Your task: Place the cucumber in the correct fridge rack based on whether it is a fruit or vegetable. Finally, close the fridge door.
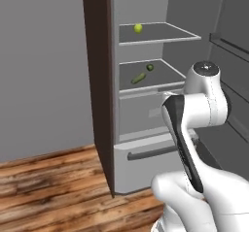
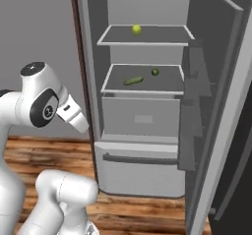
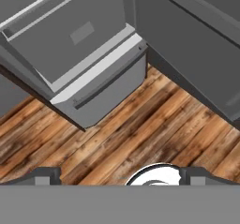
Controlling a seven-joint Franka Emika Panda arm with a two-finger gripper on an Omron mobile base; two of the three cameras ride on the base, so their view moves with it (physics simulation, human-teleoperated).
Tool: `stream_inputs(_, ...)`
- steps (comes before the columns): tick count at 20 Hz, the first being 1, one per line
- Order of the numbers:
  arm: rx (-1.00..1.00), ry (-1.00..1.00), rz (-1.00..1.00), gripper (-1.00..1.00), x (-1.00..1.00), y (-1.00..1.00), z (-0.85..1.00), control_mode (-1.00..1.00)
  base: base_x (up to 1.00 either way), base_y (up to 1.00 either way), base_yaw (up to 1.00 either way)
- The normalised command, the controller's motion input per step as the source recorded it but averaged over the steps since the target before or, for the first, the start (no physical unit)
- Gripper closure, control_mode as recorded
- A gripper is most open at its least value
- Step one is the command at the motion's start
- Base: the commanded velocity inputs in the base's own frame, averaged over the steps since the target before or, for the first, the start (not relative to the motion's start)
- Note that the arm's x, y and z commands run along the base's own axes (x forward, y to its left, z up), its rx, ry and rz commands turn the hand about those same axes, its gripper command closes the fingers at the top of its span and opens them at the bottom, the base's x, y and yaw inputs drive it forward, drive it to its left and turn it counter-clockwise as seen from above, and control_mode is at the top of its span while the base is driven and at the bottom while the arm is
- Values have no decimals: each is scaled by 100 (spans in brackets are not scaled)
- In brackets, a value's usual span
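Cucumber (image 2: 133, 80) lies flat on the lower fridge rack (image 2: 142, 90), toward its left front, long axis slanting from near-left to far-right. A round dark green ball (image 2: 155, 72) sits just beside it, farther back and right; a yellow-green ball (image 2: 136, 29) rests on the upper shelf (image 2: 142, 43). Placement looks done, going by how things lie. The fingers (image 3: 43, 175) are spread wide, nothing between them, in the hand view pointing down at the wood floor (image 3: 140, 138) in front of the low drawer (image 3: 101, 85). Fridge door (image 2: 216, 111) stands swung open at the right, inner bins facing the shelves. Judgement: what is left is the door. It lies to the right of the hand, so the arm must get round its outer face to push it leftward.
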Motion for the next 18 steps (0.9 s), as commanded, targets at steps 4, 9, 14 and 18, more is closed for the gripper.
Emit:
stream_inputs(4,0,0,0,-100,0,0,0,100,-64,0,0)
stream_inputs(9,0,0,0,-100,0,0,0,100,-54,0,0)
stream_inputs(14,0,0,0,-100,0,0,0,100,-30,0,0)
stream_inputs(18,0,0,0,-100,0,0,0,-100,-8,0,0)
